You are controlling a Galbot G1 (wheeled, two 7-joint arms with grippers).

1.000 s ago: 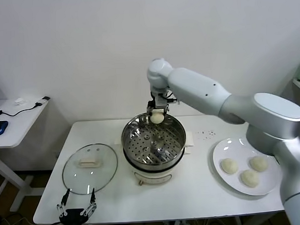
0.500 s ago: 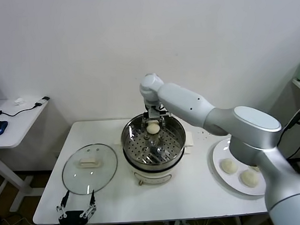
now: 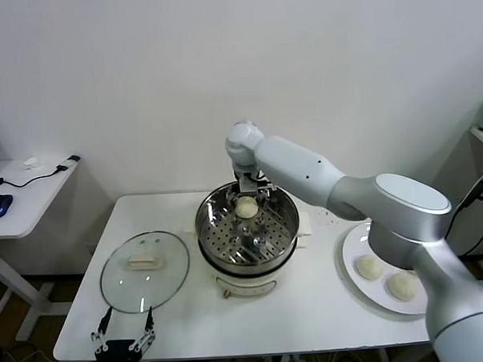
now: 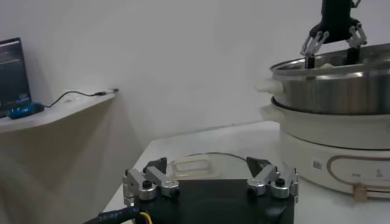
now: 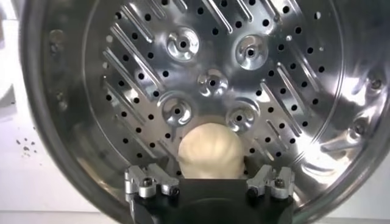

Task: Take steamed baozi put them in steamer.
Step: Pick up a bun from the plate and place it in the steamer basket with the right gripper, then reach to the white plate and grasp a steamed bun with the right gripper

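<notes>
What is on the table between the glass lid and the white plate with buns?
The steamer stands between the glass lid and the plate, seen in the head view; the right gripper is inside it.
</notes>
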